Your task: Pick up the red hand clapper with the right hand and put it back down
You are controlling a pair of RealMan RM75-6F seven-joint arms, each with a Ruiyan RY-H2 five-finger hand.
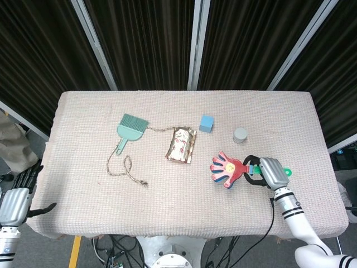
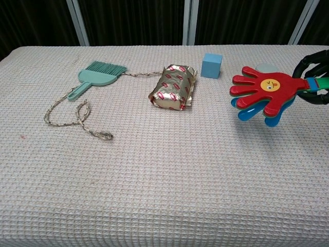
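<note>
Right hand (image 1: 271, 172) fingers gripping the red hand clapper (image 1: 226, 169) by its handle — paddle flat, near the small jar (image 1: 240, 134). Left hand (image 1: 17, 198) off-desk, fingers apart — empty.

A rectangular worktop (image 1: 83, 212) covered in a pale pinkish-beige waffle-weave cloth carries several things. Toward its left lies a teal plastic hand brush (image 1: 129, 130), bristles pointing to the far edge, handle toward the near side. A thin braided beige rope (image 1: 124, 167) runs from the handle end, loops on the cloth in front of it, and another stretch leads from the brush head to a crumpled gold foil packet with red print (image 1: 181, 144) lying near the middle. Beyond and to the right of the packet stands a small light-blue cube (image 1: 206, 123). Further right sits a small round grey-lidded jar (image 1: 240, 134), well apart from the cube.
</note>
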